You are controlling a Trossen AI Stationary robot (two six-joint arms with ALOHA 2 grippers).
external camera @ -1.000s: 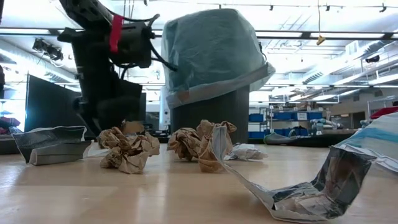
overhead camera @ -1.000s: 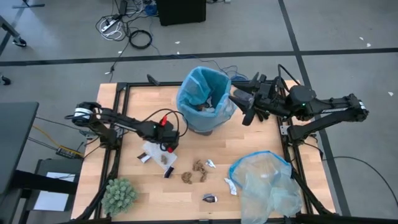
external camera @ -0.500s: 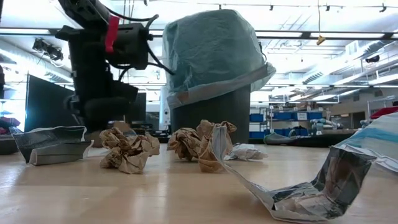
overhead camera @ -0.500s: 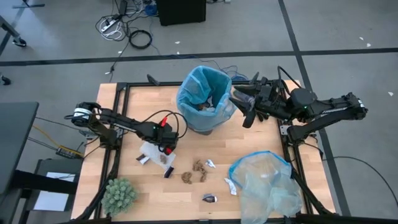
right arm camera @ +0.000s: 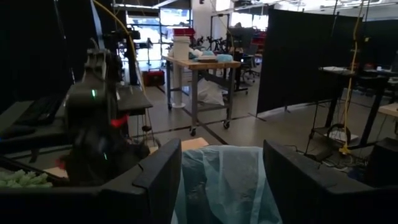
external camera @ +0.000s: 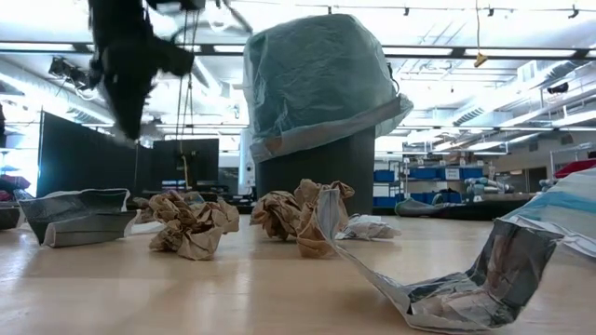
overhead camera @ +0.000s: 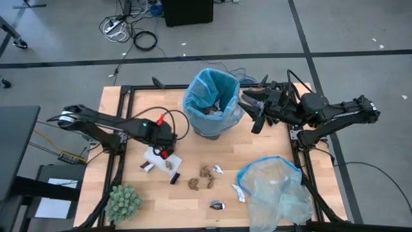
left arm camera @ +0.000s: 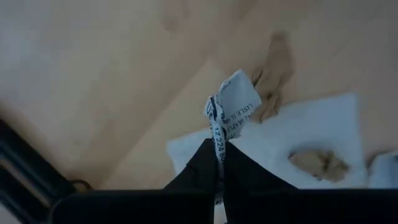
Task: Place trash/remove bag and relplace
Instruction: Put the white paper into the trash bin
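Note:
A dark bin lined with the sky-blue bag (overhead camera: 212, 96) stands at the table's far middle, with trash inside. More trash lies on the table: brown paper wads (overhead camera: 206, 173), wrappers (overhead camera: 217, 205) and a white paper sheet (overhead camera: 156, 159) bearing brown wads. My left gripper (left arm camera: 216, 152) hangs above that sheet, shut on a white printed scrap (left arm camera: 229, 115). In the high view it is left of the bin (overhead camera: 161, 145). My right gripper (overhead camera: 250, 108) stays open, raised beside the bin's right rim, with the bag (right arm camera: 224, 180) ahead of its fingers. My left gripper pinches the white printed scrap between its two fingertips, at the scrap's lower end (left arm camera: 217, 140). The fingers come from above, pointing steeply down. The scrap sticks out past the tips and is lifted clear of the table and the white sheet.
A paler, clearer plastic bag with a blue rim (overhead camera: 273, 188) lies at the near right. A green spiky plant ball (overhead camera: 123, 201) sits at the near left corner. A long crumpled wrapper (external camera: 447, 288) lies close to the low camera. Bare wood shows left of the bin.
My left gripper has risen from just above the white sheet to well above the table, shifting a little toward the table's left edge. The trash on the table stays where it was.

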